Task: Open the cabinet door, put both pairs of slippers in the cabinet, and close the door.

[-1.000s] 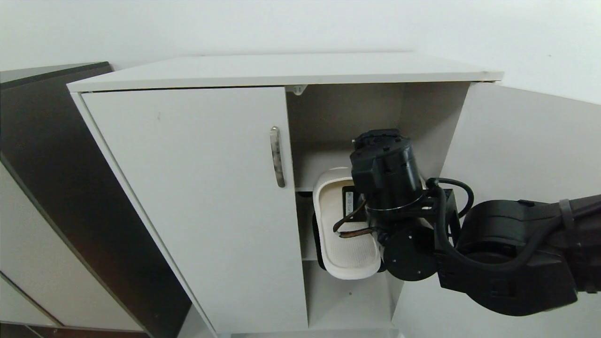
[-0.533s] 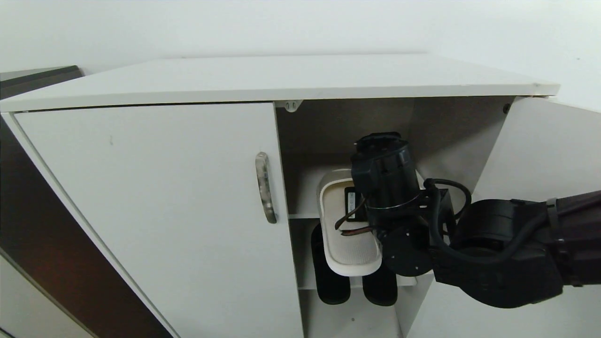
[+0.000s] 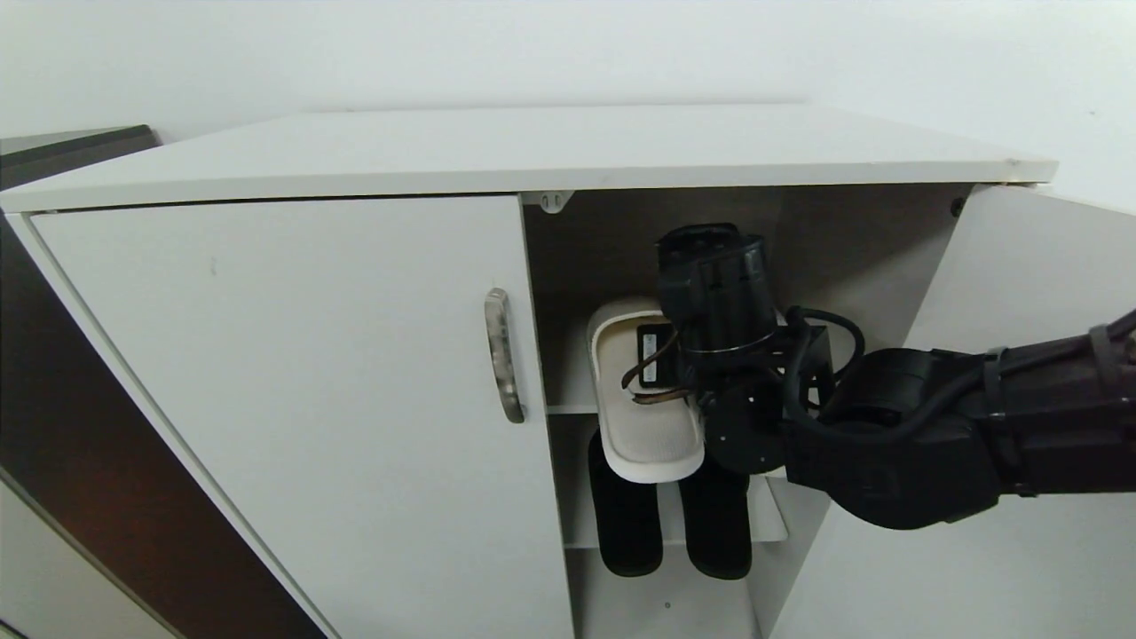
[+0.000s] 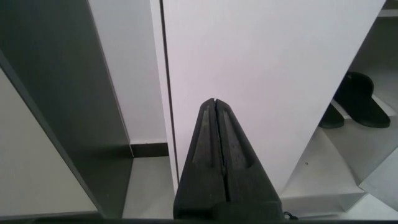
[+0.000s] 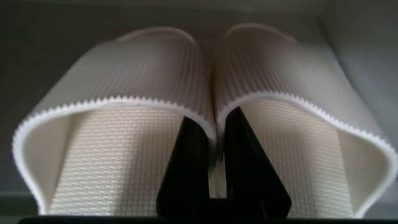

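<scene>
White slippers [image 3: 646, 426] hang as a pair from my right tool [image 5: 214, 152]. Their toes point into the upper compartment of the cabinet [image 3: 532, 146], and their heels stick out past the front edge of the upper shelf [image 3: 568, 409]. One of the tool's fingers [image 5: 186, 168] sits inside each slipper, and the two are closed on the inner strap walls pinched together between them. I cannot tell whether the soles bear on the shelf yet.

The step in hand, as I judge it, is seating this pair. I would drive straight in with the soles level until the heels are inside the shelf edge, then lower until the shelf takes the weight, and only then let go. Releasing early would likely tip them out forward.

Room is tight on my left: the edge of the shut left door [image 3: 293, 373] lies just beside the left slipper. The cabinet's right wall [image 3: 879, 266] leaves more space, and the open right door [image 3: 1021, 311] stands well apart. The wrist sits near the underside of the top panel, so I would not lift. The black slippers [image 3: 626, 524] lie on the lower shelf [image 3: 770, 524] with heels overhanging, directly under my load. My left tool [image 4: 215, 115] is pressed shut on nothing, facing the left door.
</scene>
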Available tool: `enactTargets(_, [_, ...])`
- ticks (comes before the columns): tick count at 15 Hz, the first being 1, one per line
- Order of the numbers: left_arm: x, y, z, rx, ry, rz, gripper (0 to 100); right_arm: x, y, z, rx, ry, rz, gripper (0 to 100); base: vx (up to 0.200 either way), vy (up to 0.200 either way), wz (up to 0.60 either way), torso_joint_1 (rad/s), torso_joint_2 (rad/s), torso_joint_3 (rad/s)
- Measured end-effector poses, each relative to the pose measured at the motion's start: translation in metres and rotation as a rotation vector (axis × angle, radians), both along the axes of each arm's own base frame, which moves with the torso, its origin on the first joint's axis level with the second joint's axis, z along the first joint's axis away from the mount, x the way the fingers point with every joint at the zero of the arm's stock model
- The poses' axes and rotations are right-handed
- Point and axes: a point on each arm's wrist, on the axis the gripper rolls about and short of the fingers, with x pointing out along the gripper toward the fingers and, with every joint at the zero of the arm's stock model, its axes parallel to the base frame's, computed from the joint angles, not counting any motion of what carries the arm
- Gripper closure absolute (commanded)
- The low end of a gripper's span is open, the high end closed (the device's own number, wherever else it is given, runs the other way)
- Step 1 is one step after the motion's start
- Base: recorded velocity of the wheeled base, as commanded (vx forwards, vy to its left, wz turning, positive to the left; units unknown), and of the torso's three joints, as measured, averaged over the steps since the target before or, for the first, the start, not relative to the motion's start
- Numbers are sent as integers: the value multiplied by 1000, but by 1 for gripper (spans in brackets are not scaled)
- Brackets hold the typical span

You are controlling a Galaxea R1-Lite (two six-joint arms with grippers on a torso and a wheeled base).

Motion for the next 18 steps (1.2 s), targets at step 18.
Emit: enactTargets(18, [0,0,0,-2,0,3,100,63,9,-14,-11,-17,-85,100,0,0,0,0,0,0])
